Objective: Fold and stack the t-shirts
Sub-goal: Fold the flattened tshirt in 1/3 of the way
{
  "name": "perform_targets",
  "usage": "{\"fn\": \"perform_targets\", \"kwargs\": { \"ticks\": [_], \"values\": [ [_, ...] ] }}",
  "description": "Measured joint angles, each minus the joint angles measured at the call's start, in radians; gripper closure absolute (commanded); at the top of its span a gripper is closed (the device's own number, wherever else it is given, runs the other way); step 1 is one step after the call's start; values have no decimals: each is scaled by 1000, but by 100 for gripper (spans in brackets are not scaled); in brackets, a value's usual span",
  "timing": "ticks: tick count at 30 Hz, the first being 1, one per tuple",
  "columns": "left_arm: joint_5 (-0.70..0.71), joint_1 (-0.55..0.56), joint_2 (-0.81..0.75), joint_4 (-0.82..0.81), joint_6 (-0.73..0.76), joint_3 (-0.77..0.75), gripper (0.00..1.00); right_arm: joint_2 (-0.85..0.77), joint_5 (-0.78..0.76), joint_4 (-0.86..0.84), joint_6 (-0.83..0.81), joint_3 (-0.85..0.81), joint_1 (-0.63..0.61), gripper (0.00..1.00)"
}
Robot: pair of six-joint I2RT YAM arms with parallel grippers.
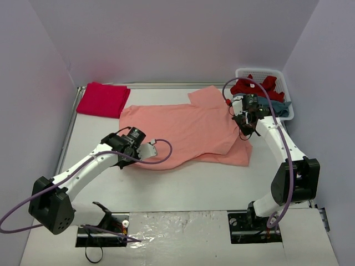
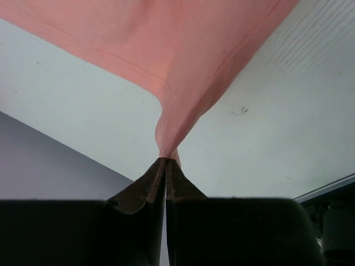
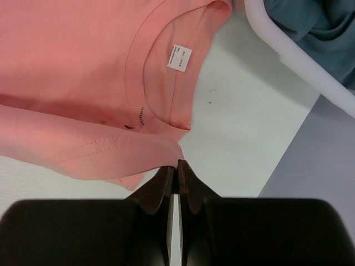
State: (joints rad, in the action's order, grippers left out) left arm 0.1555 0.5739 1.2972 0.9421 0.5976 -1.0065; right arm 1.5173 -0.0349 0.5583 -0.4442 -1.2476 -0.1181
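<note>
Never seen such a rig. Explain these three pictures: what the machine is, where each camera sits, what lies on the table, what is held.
The machine is two robot arms bolted at the near edge of the table. The wide picture looks down from above and behind them. The other two come from a camera on each wrist, so the dark fingers at the bottom are that arm's own. On the table lies a salmon t-shirt, spread out, one side folded over. A folded red t-shirt sits at the far left corner. A white basket at the far right holds red cloth and teal cloth. The left hand is shut on the salmon t-shirt's hem; the right hand is shut on its edge near the collar.
</note>
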Motion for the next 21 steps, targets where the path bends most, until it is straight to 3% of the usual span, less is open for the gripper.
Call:
{"fn": "perform_targets", "kwargs": {
  "ticks": [21],
  "values": [
    [150,-65,-24,-146,-34,-17,98,20,2,3,3,-92,0,100]
  ]
}}
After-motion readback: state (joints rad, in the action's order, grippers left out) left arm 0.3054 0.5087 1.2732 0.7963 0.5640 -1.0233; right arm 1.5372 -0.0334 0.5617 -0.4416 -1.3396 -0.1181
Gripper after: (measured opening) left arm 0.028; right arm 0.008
